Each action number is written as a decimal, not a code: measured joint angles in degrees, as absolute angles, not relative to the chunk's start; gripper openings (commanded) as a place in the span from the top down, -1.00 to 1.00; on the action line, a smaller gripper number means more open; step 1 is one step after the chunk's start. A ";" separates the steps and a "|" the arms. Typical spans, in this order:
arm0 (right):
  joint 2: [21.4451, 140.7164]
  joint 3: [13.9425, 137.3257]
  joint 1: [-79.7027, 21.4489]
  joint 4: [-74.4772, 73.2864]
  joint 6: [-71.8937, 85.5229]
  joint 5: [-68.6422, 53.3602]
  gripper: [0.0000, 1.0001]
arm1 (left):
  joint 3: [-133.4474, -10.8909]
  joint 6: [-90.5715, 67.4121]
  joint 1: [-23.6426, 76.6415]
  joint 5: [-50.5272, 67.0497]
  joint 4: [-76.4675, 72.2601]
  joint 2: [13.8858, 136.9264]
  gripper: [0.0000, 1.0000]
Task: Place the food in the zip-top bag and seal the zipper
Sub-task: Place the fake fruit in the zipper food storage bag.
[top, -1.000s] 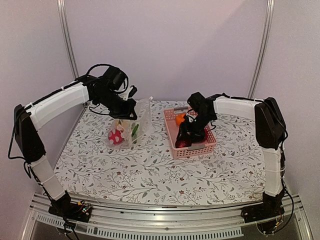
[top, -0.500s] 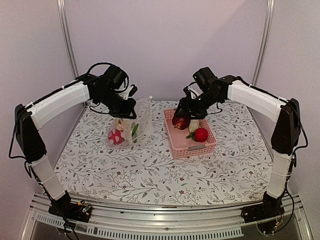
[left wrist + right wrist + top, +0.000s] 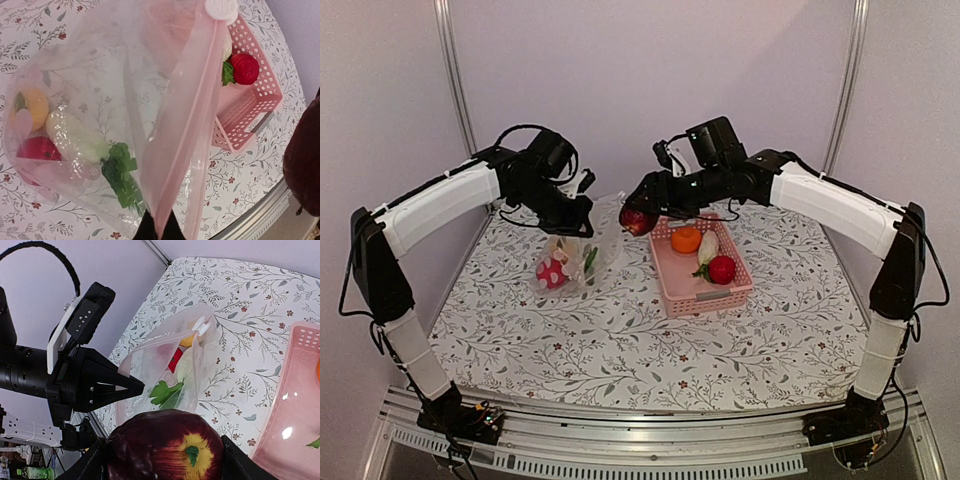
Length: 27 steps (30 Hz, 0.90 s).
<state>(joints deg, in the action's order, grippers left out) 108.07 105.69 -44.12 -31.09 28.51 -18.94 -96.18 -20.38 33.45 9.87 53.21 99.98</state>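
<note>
The right gripper (image 3: 639, 216) has swung over from the pink basket (image 3: 705, 299). It's clamped on a dark red apple (image 3: 165, 447), just beside the zip-top bag (image 3: 100, 100). The left gripper (image 3: 159, 231) is pinched on the bag's mouth edge, holding it up. Drop-in's next, I reckon.

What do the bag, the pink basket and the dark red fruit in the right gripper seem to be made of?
Bag: thin clear plastic film, glossy; it wrinkles and one sees through it.
Basket: stiff pink plastic, probably moulded; rows of holes in its walls, a shiny floor.
Fruit: likely hard toy plastic, smooth with a slight sheen; the look leaves this open.
</note>
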 measured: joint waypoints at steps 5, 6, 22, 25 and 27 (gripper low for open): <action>109.06 107.22 -46.48 -27.99 29.76 -19.09 0.03 | -96.29 -20.49 33.45 9.93 53.39 99.98 1.00; 109.38 107.48 -46.76 -27.33 29.87 -19.09 0.03 | -96.29 -20.60 33.45 9.93 53.45 99.98 1.00; 116.22 111.48 -50.46 -22.39 29.39 -17.17 0.04 | -96.29 -21.50 33.45 9.87 54.50 98.70 1.00; 117.27 111.48 -50.70 -22.06 29.61 -16.80 0.04 | -96.29 -21.76 33.45 9.82 54.98 97.78 1.00; 117.82 111.48 -50.70 -22.02 29.63 -16.51 0.05 | -96.29 -22.09 33.34 9.47 55.37 97.17 1.00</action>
